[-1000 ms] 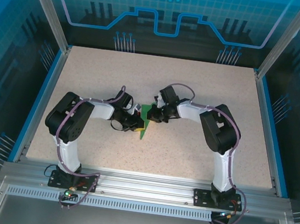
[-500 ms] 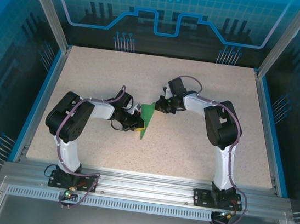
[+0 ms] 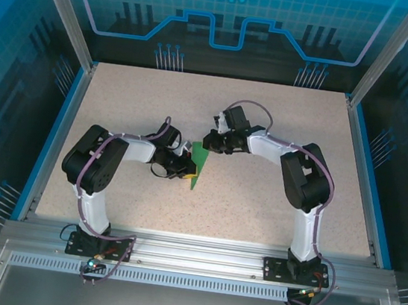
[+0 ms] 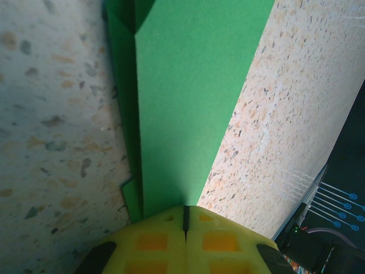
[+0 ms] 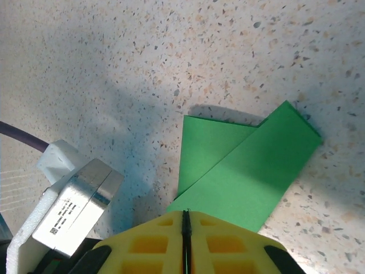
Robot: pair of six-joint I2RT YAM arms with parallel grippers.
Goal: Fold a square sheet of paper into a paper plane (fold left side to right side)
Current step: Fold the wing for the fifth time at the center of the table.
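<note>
Bright even light, soft shadows, sharp focus

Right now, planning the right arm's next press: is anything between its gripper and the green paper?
Nothing visible does: the right gripper, shut, sits at the edge of the square sheet of paper.

The square sheet of paper (image 4: pixel 188 114) is plain bright green, darker where its layers lie shadowed. The desk (image 3: pixel 273 199) is beige, speckled with brown and grey. The left gripper (image 4: pixel 185 221) and the right gripper (image 5: pixel 185 222) have yellow jaws. The arms (image 3: pixel 138 149) are white and black, the cables (image 5: pixel 17 136) purple. The backdrop (image 3: pixel 230 13) is blue, with a pale grid.
</note>
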